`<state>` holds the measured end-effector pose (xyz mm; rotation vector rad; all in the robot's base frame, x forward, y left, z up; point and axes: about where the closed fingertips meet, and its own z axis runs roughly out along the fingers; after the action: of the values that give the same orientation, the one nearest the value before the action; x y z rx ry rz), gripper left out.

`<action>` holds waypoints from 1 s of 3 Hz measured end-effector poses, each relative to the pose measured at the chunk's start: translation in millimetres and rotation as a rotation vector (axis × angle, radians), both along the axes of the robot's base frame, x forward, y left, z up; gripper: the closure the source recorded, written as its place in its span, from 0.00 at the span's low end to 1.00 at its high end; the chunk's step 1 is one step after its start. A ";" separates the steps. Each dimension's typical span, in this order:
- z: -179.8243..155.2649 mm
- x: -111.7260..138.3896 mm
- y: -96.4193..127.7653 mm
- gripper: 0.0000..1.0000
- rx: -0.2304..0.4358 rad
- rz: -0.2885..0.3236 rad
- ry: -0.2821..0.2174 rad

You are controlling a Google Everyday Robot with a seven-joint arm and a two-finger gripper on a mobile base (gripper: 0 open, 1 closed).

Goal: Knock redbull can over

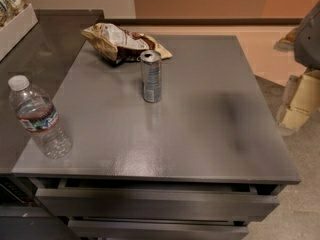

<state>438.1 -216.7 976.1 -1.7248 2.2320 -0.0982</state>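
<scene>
The redbull can (pixel 151 76) stands upright on the grey metal table top (pixel 200 114), left of the table's middle and toward the back. It is slim, silver and blue, with a shiny pull-tab top. My gripper (pixel 298 101) is at the right edge of the view, beyond the table's right side and well apart from the can. Its grey arm part (pixel 309 34) shows above it. It holds nothing that I can see.
A crumpled chip bag (pixel 120 43) lies just behind the can. A clear water bottle (pixel 39 118) with a white cap stands at the table's front left corner. A white box (pixel 15 26) with snacks sits on the dark counter at the far left. Drawers (pixel 155 204) run below the front edge.
</scene>
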 end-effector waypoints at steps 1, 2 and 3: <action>0.0 0.0 0.0 0.00 0.000 0.000 0.000; 4.6 13.7 19.9 0.00 0.055 -0.015 -0.034; 7.1 20.3 30.1 0.00 0.082 -0.022 -0.049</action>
<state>458.4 -186.5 983.2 -1.6375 2.1889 -0.0529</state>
